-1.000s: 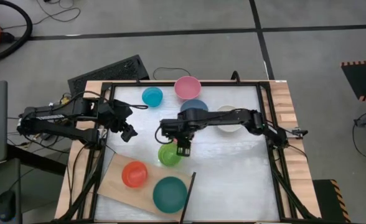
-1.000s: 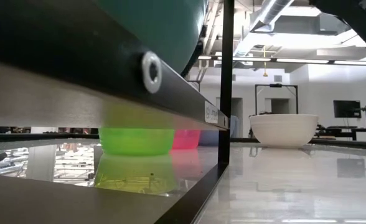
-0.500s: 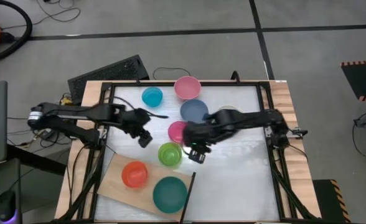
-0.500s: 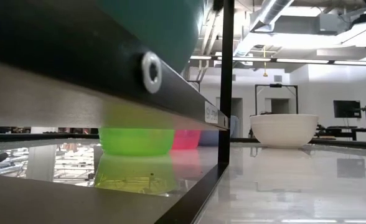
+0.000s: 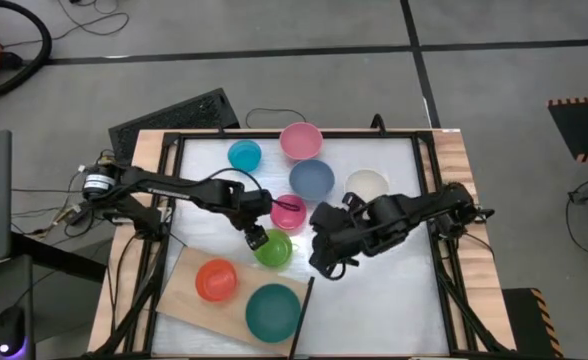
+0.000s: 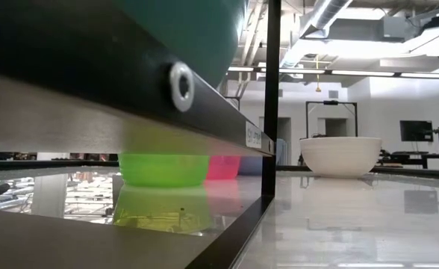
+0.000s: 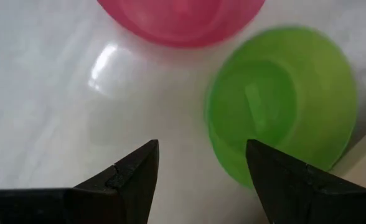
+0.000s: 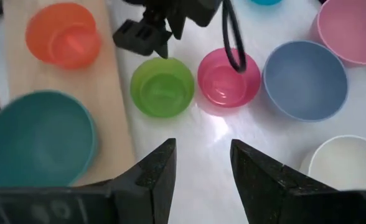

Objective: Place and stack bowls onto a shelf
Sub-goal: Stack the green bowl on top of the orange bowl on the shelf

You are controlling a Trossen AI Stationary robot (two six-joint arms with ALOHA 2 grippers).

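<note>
The lime green bowl stands upright on the white table, with the magenta bowl just behind it. My left gripper is open at the lime bowl's left rim. In the left wrist view one finger is in front of that bowl and the other is over bare table. My right gripper is open over bare table to the right of the lime bowl. The red-orange bowl and the teal bowl sit on the wood shelf.
The cyan bowl, light pink bowl, slate blue bowl and cream white bowl stand on the far half of the table. A black frame borders the tabletop. There is bare table on the near right side. A keyboard lies beyond the far left corner.
My left gripper has reached from the left side toward the right and the near edge, and is now beside the lime bowl. My right gripper has drawn away from the lime bowl, upward and a little to the right, which uncovered the magenta bowl. No bowl has moved.
</note>
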